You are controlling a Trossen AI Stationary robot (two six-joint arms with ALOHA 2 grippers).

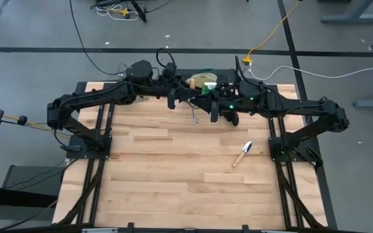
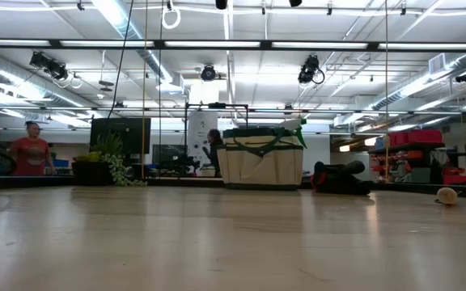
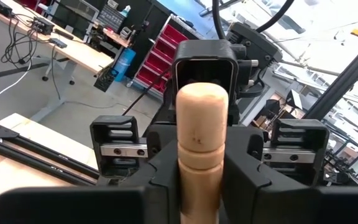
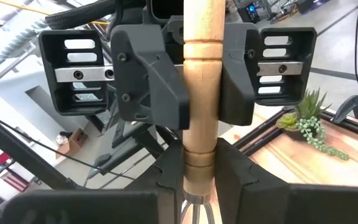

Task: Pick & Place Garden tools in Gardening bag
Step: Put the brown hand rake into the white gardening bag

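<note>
Both grippers meet high over the table's far middle, each shut on the wooden-handled hand rake (image 1: 196, 110). The rake stands roughly upright, its rounded free end (image 3: 201, 106) up and its metal tines (image 1: 195, 118) down. My left gripper (image 3: 201, 186) is higher on the handle and my right gripper (image 4: 201, 190) lower. The beige gardening bag (image 2: 261, 158) stands on its base just behind them, with a green item (image 2: 298, 129) at its top. The trowel (image 1: 241, 154) lies flat near the right. The red-and-black glove (image 2: 342, 178) lies to the right of the bag. My left gripper pinches the rake handle's upper part (image 4: 201, 81) between its two fingers, below the rounded end. The fingers come level from the table's left, across the handle. The rake is lifted clear. My right gripper pinches the handle's lower part (image 4: 201, 165), just above the tines, between its two fingers. The fingers come level from the table's right, across the handle, facing the other gripper.
A small leafy plant (image 4: 306, 118) sits at the table's far left. The arms' frames stand along both table sides. Bare wood (image 1: 173, 181) fills the near half. People show in the room beyond the table (image 2: 31, 149).
</note>
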